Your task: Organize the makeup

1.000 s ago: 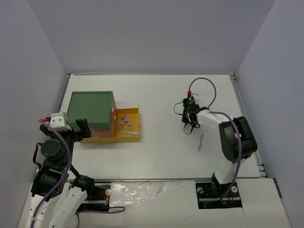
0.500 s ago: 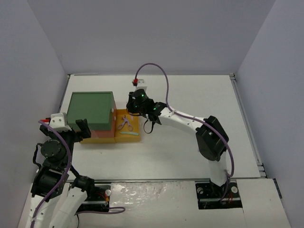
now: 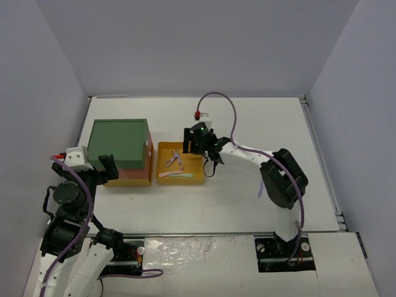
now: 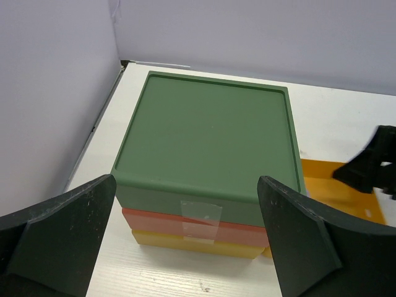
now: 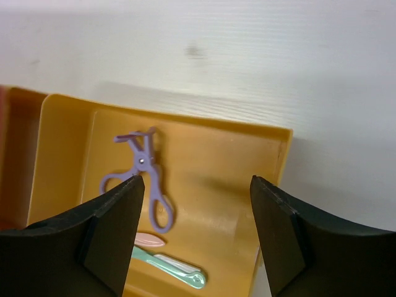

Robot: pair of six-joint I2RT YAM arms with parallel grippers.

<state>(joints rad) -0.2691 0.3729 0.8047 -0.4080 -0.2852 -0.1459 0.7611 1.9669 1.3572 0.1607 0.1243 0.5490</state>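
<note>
The yellow drawer stands pulled out to the right of the stacked drawer box. In it lie a lavender scissor-like tool, a mint stick and a small pink piece. My right gripper hovers open over the drawer's right half with nothing between its fingers; in the top view the right gripper is at the drawer's far right corner. On the table by the right arm's elbow lies a thin lavender stick. My left gripper is wide open, facing the box's taped side without touching it.
The box has a green top above a red layer and a yellow one, with clear tape across that side. It stands near the left wall. The right arm stretches across the table's middle.
My right arm swung from the table's right-middle over to the drawer. The drawer now stands further out to the right. The right jaws went from shut to open. The left arm stayed still.
</note>
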